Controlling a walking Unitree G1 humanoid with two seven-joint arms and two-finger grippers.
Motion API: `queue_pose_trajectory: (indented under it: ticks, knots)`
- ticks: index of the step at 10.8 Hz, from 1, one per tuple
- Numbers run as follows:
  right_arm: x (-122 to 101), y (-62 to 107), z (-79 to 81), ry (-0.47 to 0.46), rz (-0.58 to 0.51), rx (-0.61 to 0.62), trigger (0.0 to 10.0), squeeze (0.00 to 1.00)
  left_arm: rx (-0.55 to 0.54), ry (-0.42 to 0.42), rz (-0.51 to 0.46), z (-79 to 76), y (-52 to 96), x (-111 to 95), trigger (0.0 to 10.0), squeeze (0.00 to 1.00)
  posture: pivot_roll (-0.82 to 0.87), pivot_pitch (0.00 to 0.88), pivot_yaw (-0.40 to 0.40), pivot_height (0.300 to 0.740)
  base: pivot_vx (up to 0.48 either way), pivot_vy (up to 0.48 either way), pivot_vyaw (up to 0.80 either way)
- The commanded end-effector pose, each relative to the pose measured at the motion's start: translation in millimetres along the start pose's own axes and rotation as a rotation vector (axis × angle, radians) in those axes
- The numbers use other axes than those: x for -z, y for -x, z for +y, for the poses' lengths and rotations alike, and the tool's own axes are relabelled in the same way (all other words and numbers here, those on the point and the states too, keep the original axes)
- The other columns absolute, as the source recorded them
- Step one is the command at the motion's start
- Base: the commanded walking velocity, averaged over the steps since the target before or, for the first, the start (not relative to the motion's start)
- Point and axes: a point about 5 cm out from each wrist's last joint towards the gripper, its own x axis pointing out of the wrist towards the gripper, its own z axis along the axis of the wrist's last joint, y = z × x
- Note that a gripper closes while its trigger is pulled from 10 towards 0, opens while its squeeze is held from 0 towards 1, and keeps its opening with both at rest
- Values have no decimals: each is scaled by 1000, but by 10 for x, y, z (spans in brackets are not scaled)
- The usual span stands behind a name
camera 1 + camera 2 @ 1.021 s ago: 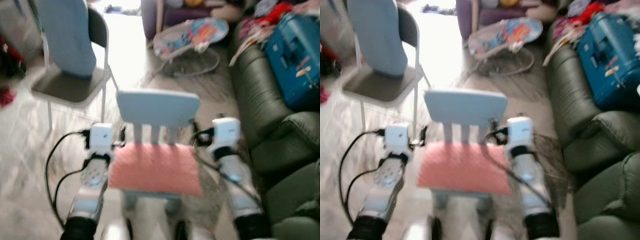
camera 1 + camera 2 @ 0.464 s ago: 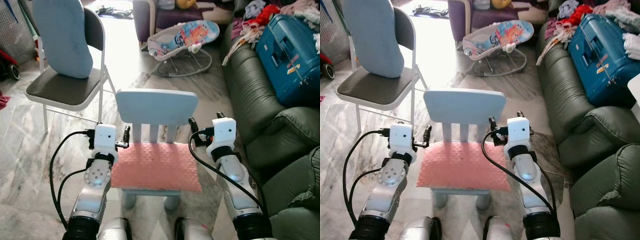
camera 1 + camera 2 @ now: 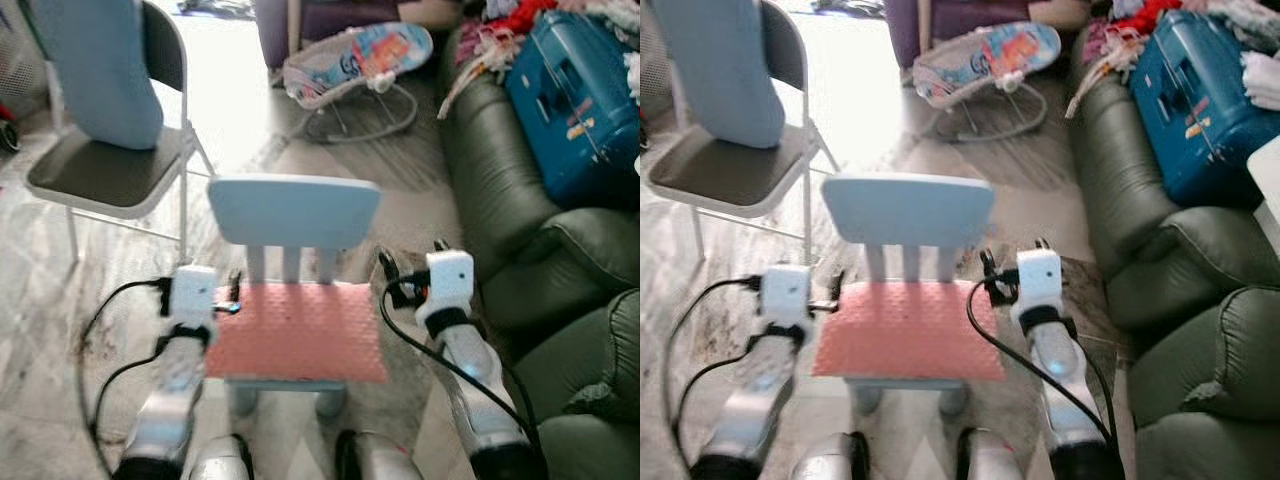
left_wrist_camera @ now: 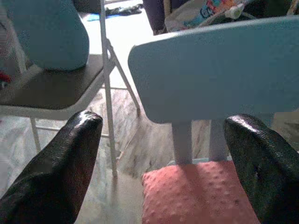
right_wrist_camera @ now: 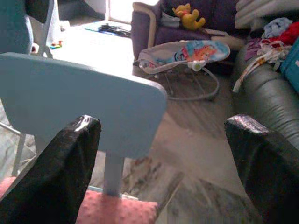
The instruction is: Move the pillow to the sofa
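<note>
Left eye view is showing a small light blue chair (image 3: pixel 293 215) standing right in front of the robot. A pink bumpy pillow (image 3: pixel 297 331) is lying flat on the seat of that small chair, and it is covering nearly all of the seat.

The left gripper (image 3: pixel 234 290) is reaching forward just beside the pillow's left edge, near the small chair's back. In the left wrist view its two black fingers (image 4: pixel 56 175) are standing wide apart, with nothing between them, and the pillow is showing low between them. The right gripper (image 3: pixel 386 268) is reaching forward just beside the pillow's right edge. In the right wrist view its black fingers (image 5: pixel 56 179) are spread wide too, holding nothing. A black cable (image 3: pixel 430 355) is running along the right arm.

A dark green sofa (image 3: pixel 520 250) is sitting to the right of the small chair, well apart from the pillow. A blue suitcase (image 3: pixel 575 95) is lying on the sofa, farther back. A grey folding chair (image 3: pixel 105 170) is standing to the back left of the small chair, and a big light blue cushion (image 3: pixel 95 65) is leaning upright on it. A baby bouncer (image 3: pixel 355 60) with bright pictures is sitting on the floor behind the small chair.
</note>
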Motion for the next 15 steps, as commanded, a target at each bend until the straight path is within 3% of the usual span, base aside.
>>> queue_pose_trajectory:
  ticks: [1, 4, 11, 15]
  knots:
    - [-6, 35, -20, -1, 2, 4, 10000, 0, -5, -15, 16, 56, 50, 27, 10000, 0, -28, 141, -46, 740, 0, 0, 0]
    - [98, 229, -124, 1, 47, 59, 10000, 0, -4, -36, 71, 172, 258, 173, 10000, 0, -24, 158, -49, 740, 0, 0, 0]
    - [92, 188, -64, -14, 52, 30, 10000, 0, -10, -30, 65, 147, 201, 131, 10000, 0, -24, 148, -59, 740, 0, 0, 0]
    - [98, 171, -56, -15, 54, 21, 10000, 0, -10, -28, 59, 146, 177, 110, 10000, 0, -22, 146, -58, 687, 0, 0, 0]
